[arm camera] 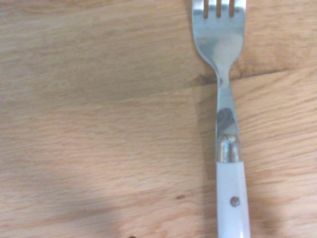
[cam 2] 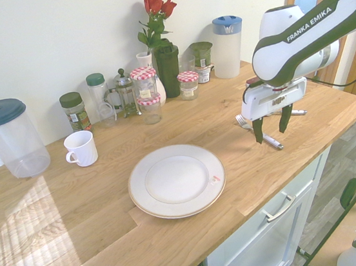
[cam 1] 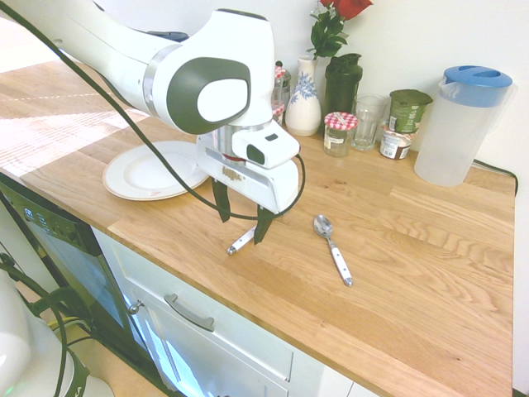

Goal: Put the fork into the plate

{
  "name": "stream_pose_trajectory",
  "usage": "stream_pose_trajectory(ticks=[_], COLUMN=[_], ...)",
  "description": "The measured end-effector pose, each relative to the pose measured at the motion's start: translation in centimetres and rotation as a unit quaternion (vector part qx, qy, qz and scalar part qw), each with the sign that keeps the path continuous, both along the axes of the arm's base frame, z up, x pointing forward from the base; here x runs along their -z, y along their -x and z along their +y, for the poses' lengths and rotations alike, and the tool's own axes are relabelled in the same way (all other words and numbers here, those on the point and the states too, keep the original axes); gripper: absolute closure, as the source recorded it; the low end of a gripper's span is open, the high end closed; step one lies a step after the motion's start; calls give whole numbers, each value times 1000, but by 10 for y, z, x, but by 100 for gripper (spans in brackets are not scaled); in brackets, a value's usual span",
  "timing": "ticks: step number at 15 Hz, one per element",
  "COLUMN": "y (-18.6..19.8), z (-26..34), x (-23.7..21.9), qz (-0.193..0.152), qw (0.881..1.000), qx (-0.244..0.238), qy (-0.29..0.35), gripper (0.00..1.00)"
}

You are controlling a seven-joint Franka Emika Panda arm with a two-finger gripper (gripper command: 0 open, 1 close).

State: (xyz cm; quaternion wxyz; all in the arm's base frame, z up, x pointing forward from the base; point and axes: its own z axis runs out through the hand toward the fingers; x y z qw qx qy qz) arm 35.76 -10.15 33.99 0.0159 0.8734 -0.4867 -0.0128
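The fork lies flat on the wooden counter; only its white handle end shows in the first exterior view, the tines being hidden behind my gripper. In the second exterior view the fork runs from its tines near the hand to the handle tip by the counter's front edge. My gripper hangs just above it, open, one finger on each side of the handle. The wrist view shows the fork close below, tines and neck sharp. The cream plate sits apart beyond the arm, empty.
A white-handled spoon lies just beside the fork. Jars, a vase of roses and a blue-lidded jug line the wall. A white cup and another jug stand past the plate. The counter's front edge is close.
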Motion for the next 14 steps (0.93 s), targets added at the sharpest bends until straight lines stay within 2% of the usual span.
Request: stream_pose_trajectory(ticks=[6, 14], y=[-3, -4], z=[0, 3], x=[5, 12], qz=[-11, -3], qw=[1000, 1000], qx=[0, -1], qy=[2, -3], gripper=[100, 100])
